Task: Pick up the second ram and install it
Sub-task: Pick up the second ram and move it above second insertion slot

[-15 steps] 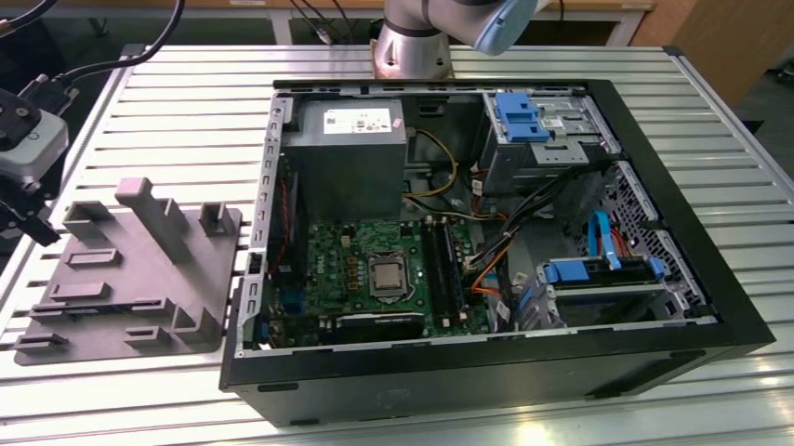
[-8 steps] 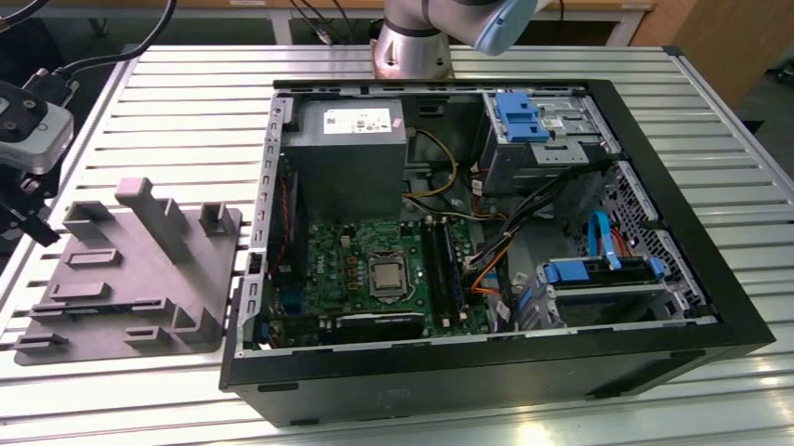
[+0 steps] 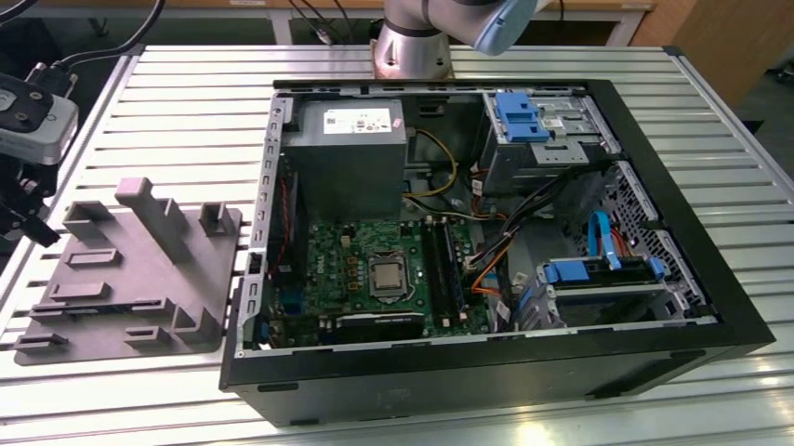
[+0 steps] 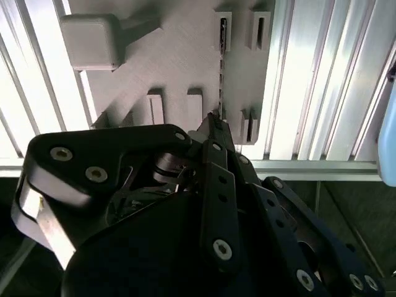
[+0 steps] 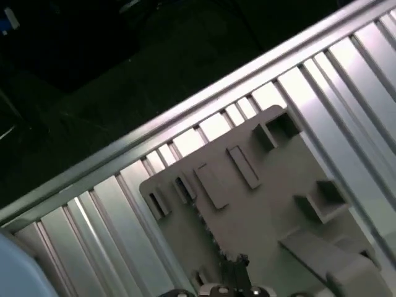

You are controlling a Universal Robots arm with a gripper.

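Jaws (image 4: 213,124) hang over the gray fixture (image 4: 179,55) on the slatted table (image 4: 309,74). They're closed. In the second wrist view the second ram (image 4: 221,74) stands on edge in a fixture slot, w/ the jaw tips just at its near end; contact unclear. In the exterior view the open PC case (image 3: 496,362) sits beside the fixture, on the exterior view's right.
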